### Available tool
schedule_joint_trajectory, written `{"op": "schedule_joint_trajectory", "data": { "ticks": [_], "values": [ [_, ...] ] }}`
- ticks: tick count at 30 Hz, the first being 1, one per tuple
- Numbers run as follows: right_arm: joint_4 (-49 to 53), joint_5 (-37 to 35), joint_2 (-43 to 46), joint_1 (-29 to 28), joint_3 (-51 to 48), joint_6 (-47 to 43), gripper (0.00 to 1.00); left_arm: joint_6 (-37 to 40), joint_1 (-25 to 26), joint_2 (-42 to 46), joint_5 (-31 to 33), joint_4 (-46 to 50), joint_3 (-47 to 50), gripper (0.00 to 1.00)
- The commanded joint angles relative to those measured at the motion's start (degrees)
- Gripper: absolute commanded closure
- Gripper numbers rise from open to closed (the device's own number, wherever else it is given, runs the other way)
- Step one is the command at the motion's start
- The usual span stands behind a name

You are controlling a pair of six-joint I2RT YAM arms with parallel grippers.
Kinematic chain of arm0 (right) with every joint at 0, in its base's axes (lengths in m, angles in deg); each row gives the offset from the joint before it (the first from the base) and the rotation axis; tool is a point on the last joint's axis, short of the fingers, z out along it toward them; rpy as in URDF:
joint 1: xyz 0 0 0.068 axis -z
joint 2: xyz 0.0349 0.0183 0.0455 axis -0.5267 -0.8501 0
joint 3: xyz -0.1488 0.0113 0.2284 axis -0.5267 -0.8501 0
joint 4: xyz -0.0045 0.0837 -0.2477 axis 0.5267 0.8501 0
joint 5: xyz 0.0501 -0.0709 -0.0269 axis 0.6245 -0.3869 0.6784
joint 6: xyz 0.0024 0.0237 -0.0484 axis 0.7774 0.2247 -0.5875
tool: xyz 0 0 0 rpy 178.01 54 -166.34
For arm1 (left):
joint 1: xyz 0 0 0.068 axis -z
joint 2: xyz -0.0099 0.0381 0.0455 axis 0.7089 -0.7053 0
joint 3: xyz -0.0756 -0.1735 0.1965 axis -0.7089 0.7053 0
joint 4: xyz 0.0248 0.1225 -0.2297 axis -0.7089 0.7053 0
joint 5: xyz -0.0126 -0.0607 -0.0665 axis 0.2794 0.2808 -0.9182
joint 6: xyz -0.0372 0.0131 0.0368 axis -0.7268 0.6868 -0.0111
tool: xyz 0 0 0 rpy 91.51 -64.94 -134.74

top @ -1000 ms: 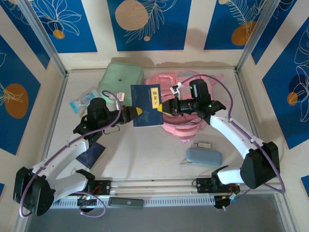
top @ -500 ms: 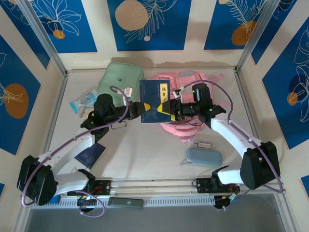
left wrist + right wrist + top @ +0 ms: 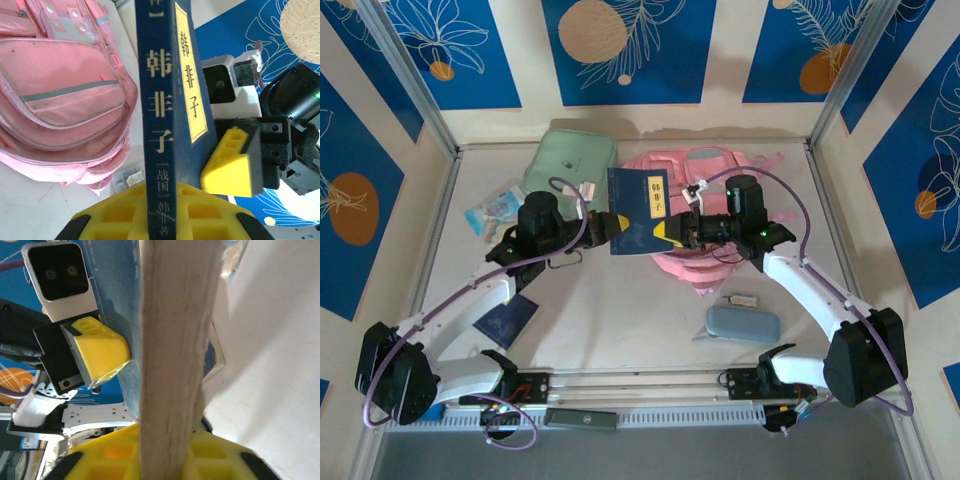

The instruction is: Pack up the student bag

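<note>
Left gripper (image 3: 610, 224) and right gripper (image 3: 663, 231) are both clamped on one blue book (image 3: 638, 208), one at each side edge. They hold it above the table (image 3: 620, 300) with its cover turned toward the overhead camera. Each gripper's pads are chunky yellow plastic blocks with hollow cells.

The book's cover is matte dark blue, with a yellow title strip printed in black Chinese characters. The student bag (image 3: 720, 268) lies on the far right part of the table, partly under the right arm, and from above the book overlaps its left edge. It is soft pink fabric, puffy and rounded, with grey zip lines and opaque pocket panels. A mint green zip case (image 3: 570, 160), square with rounded corners, sits just left of it at the far edge.

The left wrist view runs along the book's spine, which carries white characters, and shows a right-gripper finger (image 3: 230, 167) pressed flat on the front cover. The bag's stitched pockets and studs are also plain here. The right wrist view shows the opposite side — the cream page edge, fibrous and slightly uneven — with a left-gripper finger (image 3: 97, 355) against the cover.

From above, a rounded grey-blue pouch (image 3: 742, 322), a dark blue booklet (image 3: 508, 320) and a crinkled clear packet (image 3: 492, 212) lie on the table — well apart from one another.
</note>
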Motion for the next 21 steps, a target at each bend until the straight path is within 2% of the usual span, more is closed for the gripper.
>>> {"op": "schedule_joint_trajectory", "data": {
  "ticks": [1,4,6,9,12,15,17,21],
  "values": [
    [3.94,-0.91,0.25,0.12,2.04,-2.92,0.95,3.15,0.80,0.33,1.04,2.37,-2.25,1.00],
    [9.07,-3.45,0.88,0.60,3.53,-5.76,1.00,4.89,0.75,0.08,1.12,3.44,-2.73,0.87],
    [12.95,-5.57,1.83,1.54,4.03,-7.52,1.00,7.80,0.80,-0.01,1.89,5.33,-3.29,0.69],
    [18.81,-8.88,3.76,3.86,4.31,-9.04,1.00,16.19,0.92,-0.77,6.76,12.66,-5.18,0.52],
    [23.14,-11.20,6.80,7.36,3.34,-9.32,1.00,23.48,0.85,-4.43,12.74,18.58,-6.88,0.48],
    [27.99,-13.12,9.88,11.40,2.84,-9.91,1.00,30.83,1.78,-9.92,11.97,19.16,-9.67,0.44],
    [28.90,-10.83,12.09,15.23,1.57,-8.93,1.00,35.89,3.15,-13.21,12.17,18.50,-11.44,0.42],
    [34.78,-15.94,16.98,19.74,1.35,-9.53,1.00,46.53,6.62,-19.28,13.86,17.60,-16.46,0.37]
  ]
}}
